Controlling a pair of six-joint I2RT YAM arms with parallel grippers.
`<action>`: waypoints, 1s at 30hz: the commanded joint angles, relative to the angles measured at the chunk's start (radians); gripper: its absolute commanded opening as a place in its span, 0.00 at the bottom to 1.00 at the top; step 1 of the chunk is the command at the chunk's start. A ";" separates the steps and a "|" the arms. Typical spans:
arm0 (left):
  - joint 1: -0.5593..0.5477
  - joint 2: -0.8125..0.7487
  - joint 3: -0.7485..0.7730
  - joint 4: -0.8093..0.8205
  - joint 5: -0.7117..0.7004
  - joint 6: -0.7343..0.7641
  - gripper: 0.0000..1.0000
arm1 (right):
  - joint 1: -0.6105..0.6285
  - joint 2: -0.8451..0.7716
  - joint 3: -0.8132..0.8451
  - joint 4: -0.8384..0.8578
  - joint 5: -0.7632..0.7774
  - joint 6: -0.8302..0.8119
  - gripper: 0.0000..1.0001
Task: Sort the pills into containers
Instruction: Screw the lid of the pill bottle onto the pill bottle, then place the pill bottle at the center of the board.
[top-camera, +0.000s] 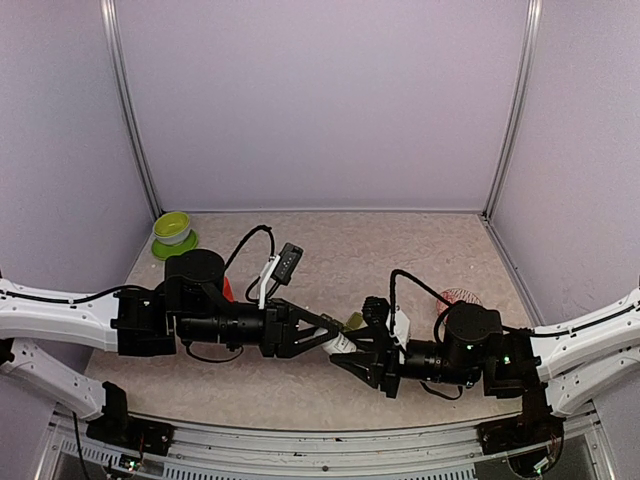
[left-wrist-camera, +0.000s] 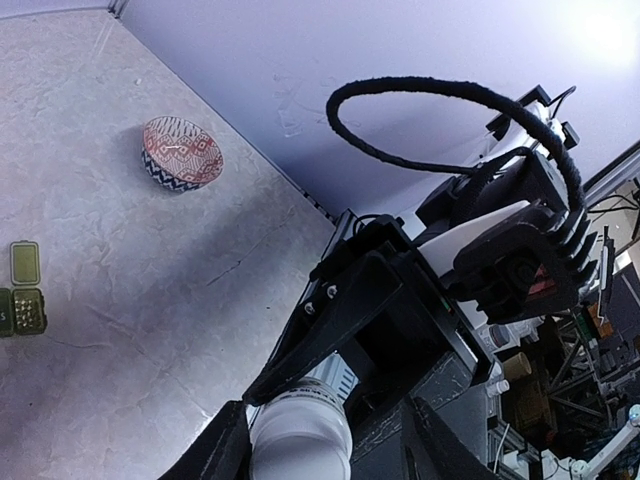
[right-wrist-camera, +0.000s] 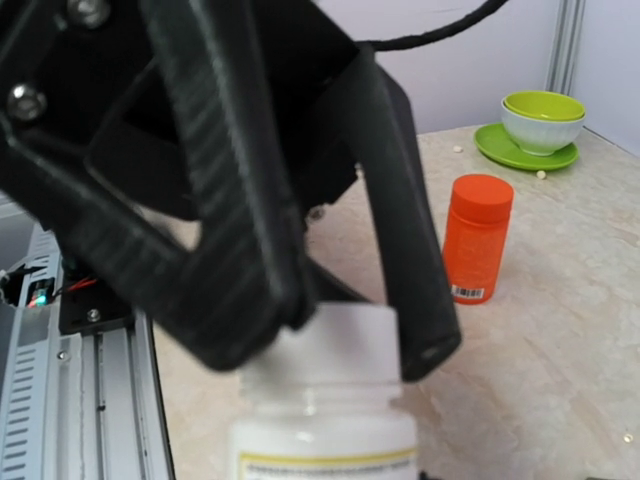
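Orange bottle (right-wrist-camera: 478, 240) (upright), lime-green bowl (right-wrist-camera: 543, 121)

Dark green square containers (left-wrist-camera: 25, 310), joined together, lie flat, partly out of view.

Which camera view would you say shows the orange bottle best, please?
The right wrist view: the orange bottle stands upright on the table, whole and unblocked. The top external view shows only a red-orange sliver of it beside the left arm. The left wrist view does not show it.
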 joint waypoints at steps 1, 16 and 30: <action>-0.011 0.008 0.028 -0.010 -0.003 0.021 0.49 | 0.004 -0.007 0.001 0.021 0.028 0.010 0.20; -0.013 0.025 0.032 -0.008 0.012 0.020 0.46 | 0.005 -0.020 -0.004 0.025 0.043 0.012 0.20; -0.013 0.017 0.034 -0.022 -0.029 0.024 0.22 | 0.005 -0.012 -0.002 0.019 0.052 0.016 0.35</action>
